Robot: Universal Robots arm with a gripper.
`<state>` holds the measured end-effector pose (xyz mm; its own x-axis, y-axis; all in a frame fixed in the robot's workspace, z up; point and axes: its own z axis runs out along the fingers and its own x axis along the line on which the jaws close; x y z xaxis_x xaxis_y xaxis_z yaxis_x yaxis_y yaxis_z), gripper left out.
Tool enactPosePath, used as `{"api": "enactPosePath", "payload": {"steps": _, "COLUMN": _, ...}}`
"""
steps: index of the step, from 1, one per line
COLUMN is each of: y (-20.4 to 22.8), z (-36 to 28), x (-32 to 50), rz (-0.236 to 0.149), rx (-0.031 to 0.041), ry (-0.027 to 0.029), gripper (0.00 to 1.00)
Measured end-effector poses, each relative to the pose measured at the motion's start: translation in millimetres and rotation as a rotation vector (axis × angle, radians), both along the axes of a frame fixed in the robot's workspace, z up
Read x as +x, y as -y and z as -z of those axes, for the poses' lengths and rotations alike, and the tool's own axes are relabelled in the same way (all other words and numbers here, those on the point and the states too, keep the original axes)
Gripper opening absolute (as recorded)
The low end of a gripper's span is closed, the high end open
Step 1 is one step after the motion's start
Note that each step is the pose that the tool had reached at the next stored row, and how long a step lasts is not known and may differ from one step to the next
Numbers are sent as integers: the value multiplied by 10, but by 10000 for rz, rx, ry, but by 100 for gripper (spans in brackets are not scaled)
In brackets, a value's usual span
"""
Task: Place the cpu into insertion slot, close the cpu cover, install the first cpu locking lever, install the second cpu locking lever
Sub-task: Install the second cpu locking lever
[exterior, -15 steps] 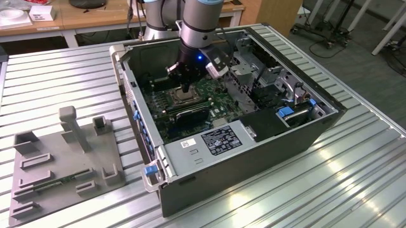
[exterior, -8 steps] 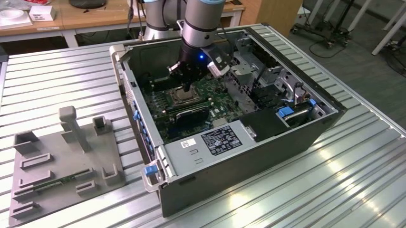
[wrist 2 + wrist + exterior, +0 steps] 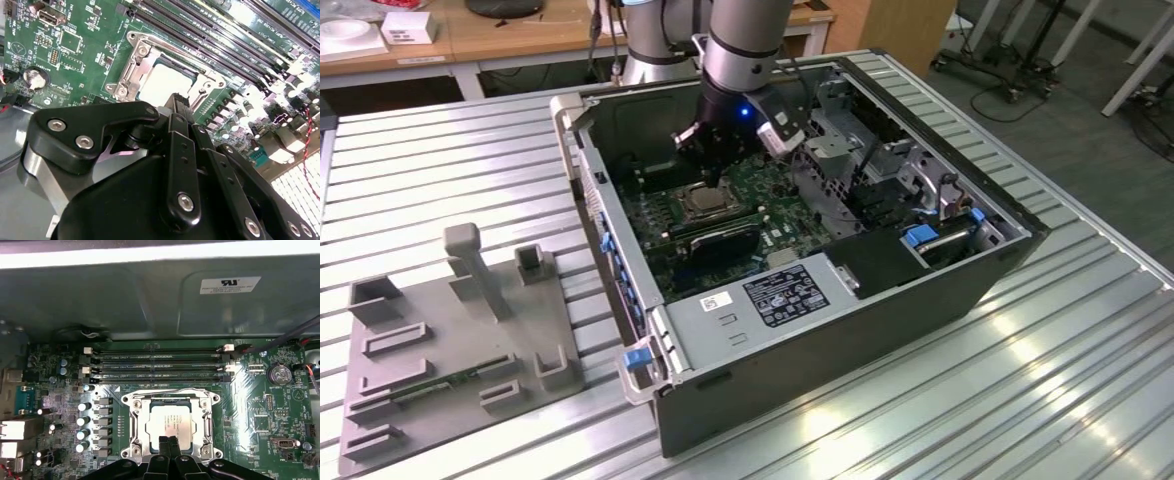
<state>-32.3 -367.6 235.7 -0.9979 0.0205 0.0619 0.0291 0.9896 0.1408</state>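
The cpu point(image 3: 170, 426) lies in the insertion slot point(image 3: 134, 432) on the green motherboard, its pale metal top showing. The cpu cover point(image 3: 171, 399) lies flat around it as a steel frame. In the second wrist view the cpu point(image 3: 165, 82) and cover point(image 3: 131, 65) sit just beyond my gripper point(image 3: 177, 102). My gripper point(image 3: 169, 441) hovers over the near edge of the chip with its two black fingertips pressed together and nothing between them. In the exterior view the gripper point(image 3: 707, 150) reaches down into the open computer case, just above the socket point(image 3: 710, 200).
Long black memory slots point(image 3: 160, 365) run beside the socket. A coin battery point(image 3: 279, 374) and capacitors point(image 3: 82, 432) stand on the board. The case walls point(image 3: 587, 160) and the drive cage point(image 3: 854, 160) close in the space. A grey fixture point(image 3: 454, 330) sits on the slatted table.
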Motion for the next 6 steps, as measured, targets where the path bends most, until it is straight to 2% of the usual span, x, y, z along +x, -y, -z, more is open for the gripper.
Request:
{"api": "enactPosePath", "payload": {"steps": 2, "y": 0, "z": 0, "x": 0, "rz": 0, "rx": 1, "ry": -1, "gripper": 11}}
{"api": "enactPosePath", "payload": {"steps": 4, "y": 0, "z": -1, "x": 0, "rz": 0, "rx": 0, "ry": -54, "gripper": 11}}
{"api": "enactPosePath", "payload": {"steps": 6, "y": 0, "z": -2, "x": 0, "rz": -1, "rx": 0, "ry": -55, "gripper": 11}}
